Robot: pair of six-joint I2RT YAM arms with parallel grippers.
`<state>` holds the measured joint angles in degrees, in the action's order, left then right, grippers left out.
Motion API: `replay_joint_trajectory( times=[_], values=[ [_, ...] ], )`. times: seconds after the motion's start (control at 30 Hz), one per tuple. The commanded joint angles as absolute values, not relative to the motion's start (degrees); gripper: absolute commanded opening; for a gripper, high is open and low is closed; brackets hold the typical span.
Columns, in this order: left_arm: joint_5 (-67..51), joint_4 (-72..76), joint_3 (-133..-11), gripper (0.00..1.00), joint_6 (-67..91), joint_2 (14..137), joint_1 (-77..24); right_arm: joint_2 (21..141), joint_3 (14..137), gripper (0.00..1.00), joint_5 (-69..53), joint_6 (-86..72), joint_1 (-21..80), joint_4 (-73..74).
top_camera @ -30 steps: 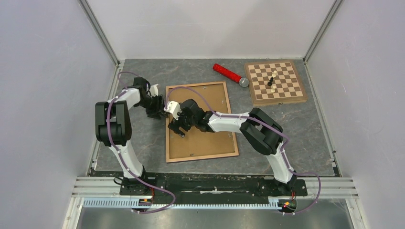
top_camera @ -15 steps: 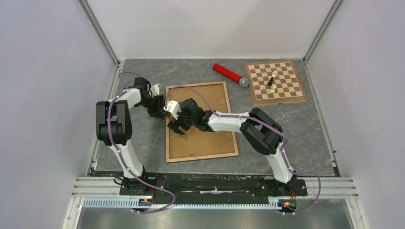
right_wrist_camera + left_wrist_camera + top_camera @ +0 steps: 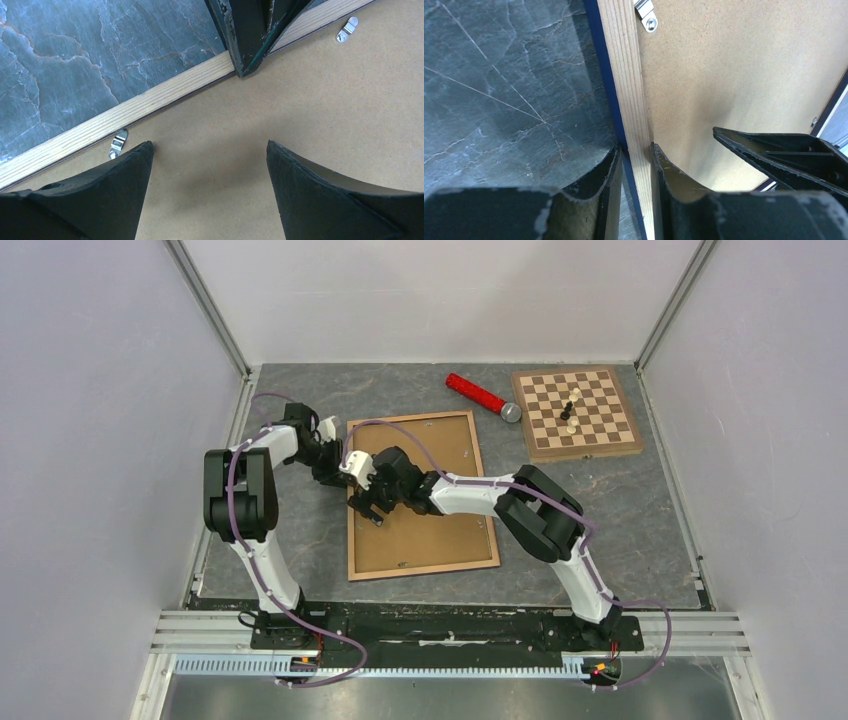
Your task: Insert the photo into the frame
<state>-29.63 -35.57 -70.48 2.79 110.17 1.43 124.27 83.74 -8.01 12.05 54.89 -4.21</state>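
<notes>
Counting, we see one frame (image 3: pixel 626 85), one chessboard (image 3: pixel 583 412), three chessmen (image 3: pixel 571 425). Our left claw (image 3: pixel 635 150) pinches the frame; right claw (image 3: pixel 210 145) hangs open.

Top external: fixed high above and behind the arm bases, tilted down over the whole bench (image 3: pixel 620 525); distant, taking in left arm (image 3: pixel 240 502), right arm (image 3: pixel 540 518), the frame (image 3: pixel 412 419) and chessboard (image 3: pixel 580 412).
Left wrist: on the left arm, looking along the left fingers (image 3: pixel 591 185), very close to the frame's wood edge, bench one side, backing panel (image 3: pixel 724 75) the other.
Right wrist: on the right arm, looking down at a slant between the right fingers (image 3: pixel 100 195), close over the backing panel.
Shared: both wrist views cover the same stretch of frame edge and panel, each catching the other's fingers; the top view contains both.
</notes>
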Motion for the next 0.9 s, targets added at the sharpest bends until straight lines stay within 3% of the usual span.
replay_joint_trajectory(
  times=[0.0, 0.27, 0.87],
  values=[
    [-30.42, -33.85, -71.02, 0.19, 4.13, 111.77, 1.25, 125.94, 87.00, 0.86, -8.27, 11.94, 54.93, -5.18],
    [-30.76, -33.57, -70.84, 0.03, 4.55, 112.08, 1.23, 126.75, 86.76, 0.85, -9.45, 10.73, 55.78, -5.09],
    [-31.23, -33.21, -70.66, 0.02, 5.26, 112.01, 1.32, 125.47, 83.76, 0.82, -12.59, 10.49, 58.05, -5.00]
  ],
)
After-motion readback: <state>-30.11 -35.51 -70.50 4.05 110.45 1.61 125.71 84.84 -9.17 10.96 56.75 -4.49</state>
